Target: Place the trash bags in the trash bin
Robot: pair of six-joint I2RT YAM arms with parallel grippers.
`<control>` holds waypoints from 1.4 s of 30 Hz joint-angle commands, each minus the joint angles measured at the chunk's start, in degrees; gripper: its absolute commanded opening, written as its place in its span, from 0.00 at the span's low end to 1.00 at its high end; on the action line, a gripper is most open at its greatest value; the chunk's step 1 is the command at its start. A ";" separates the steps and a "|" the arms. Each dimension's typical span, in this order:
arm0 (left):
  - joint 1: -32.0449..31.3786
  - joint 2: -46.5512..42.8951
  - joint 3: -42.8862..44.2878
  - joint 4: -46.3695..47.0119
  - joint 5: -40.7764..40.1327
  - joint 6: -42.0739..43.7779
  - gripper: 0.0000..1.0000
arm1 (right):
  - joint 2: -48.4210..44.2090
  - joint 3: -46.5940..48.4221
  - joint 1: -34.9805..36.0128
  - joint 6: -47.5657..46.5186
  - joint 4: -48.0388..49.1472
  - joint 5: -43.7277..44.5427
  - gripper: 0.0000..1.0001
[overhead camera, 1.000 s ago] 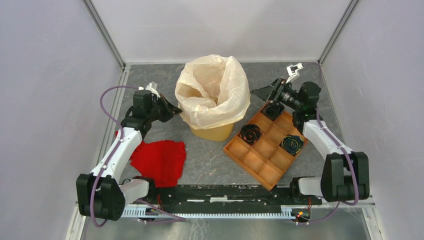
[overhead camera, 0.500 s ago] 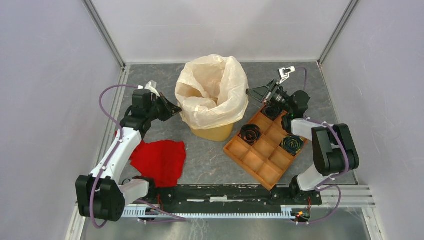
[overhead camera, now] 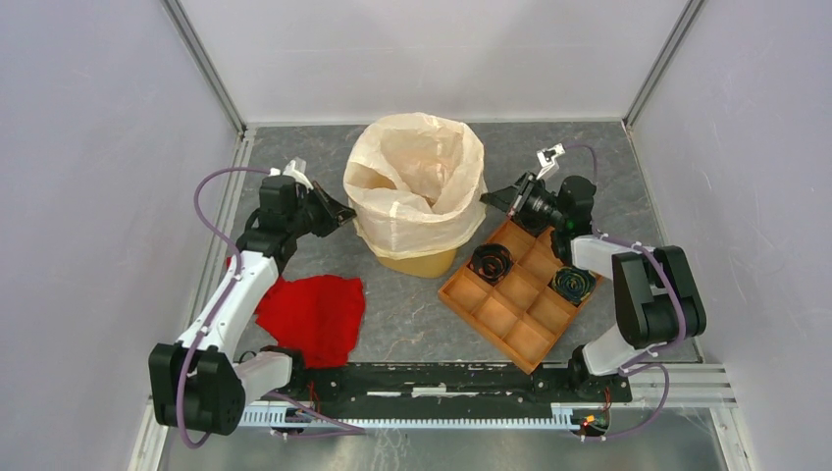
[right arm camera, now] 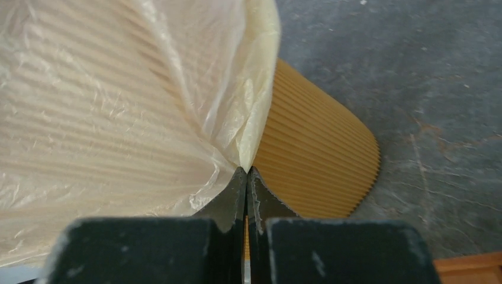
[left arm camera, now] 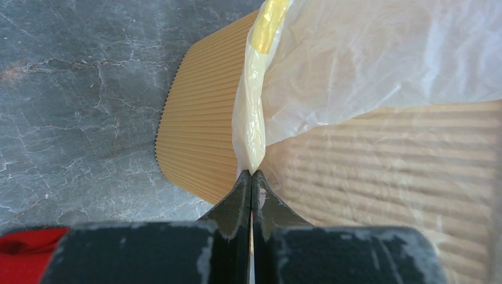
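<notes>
right tool [right arm camera: 247, 170] just clenched on trash bag [overhead camera: 417, 177] hem, 3 o'clock | left tool [left arm camera: 251, 173] pinching hem, 9 o'clock | bag lines trash bin [overhead camera: 420, 261], mid-worktop [overhead camera: 412, 314] | both sides held, likely ready to seat

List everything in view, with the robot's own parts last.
Thin wrinkly plastic film bag: one, cream-white translucent, draped in and over the bin's rim.
Tall ribbed plastic bin: one, orange-yellow, at the table's middle rear.
Crumpled cloth: one, red, on the table in front of the bin and to the left.
Flat compartment tray: one, orange-brown, right of the bin.
Dark coiled rolls: two visible, blackish, each in its own tray compartment.
Marbled table: one, grey.
Left end effector: one, black, shut on the bag's left edge.
Right end effector: one, black, shut on the bag's right edge.
</notes>
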 commanded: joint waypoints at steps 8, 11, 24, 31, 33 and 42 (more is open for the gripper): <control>-0.27 5.78 -3.06 7.13 0.12 -2.12 0.02 | 4.69 7.61 2.15 -17.62 -18.50 7.34 0.00; -0.25 6.23 -2.56 6.27 -0.73 -1.47 0.02 | 4.63 8.73 2.69 -18.99 -20.71 7.61 0.00; -0.16 -9.20 0.25 -11.64 -13.73 6.64 0.58 | -13.63 19.69 2.74 -42.12 -61.23 35.01 0.53; -0.16 -13.43 3.39 -13.74 -15.08 8.78 0.82 | -16.50 39.24 7.72 -49.67 -73.88 46.66 0.82; -0.16 -12.99 4.13 -13.73 -14.33 9.16 0.84 | -15.22 44.70 11.33 -51.21 -75.28 46.86 0.89; -0.16 -13.07 5.28 -12.92 -9.55 9.86 0.85 | -16.02 36.18 13.39 -45.73 -69.47 43.34 0.89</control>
